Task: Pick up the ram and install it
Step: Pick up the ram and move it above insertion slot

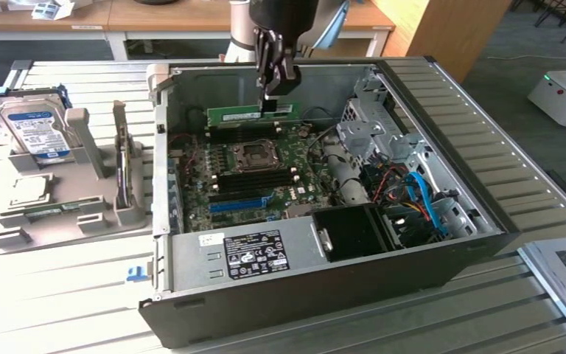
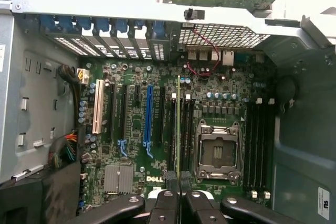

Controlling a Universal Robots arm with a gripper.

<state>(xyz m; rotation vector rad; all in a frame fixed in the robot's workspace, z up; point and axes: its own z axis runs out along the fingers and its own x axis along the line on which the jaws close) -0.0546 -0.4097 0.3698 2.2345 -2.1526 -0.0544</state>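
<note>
The ram, a thin green stick, hangs level inside the open computer case, just above the motherboard near the case's back wall. My gripper comes down from above and is shut on the stick's end toward the exterior view's right. In the wrist view the ram appears edge-on as a thin line between my fingertips. It lies along the black memory slots beside the CPU socket. I cannot tell whether its lower edge touches a slot.
The case walls surround the board. A drive cage and cables stand on the exterior view's right, and the power supply is in front. A hard drive stands in a grey fixture on the table at the left.
</note>
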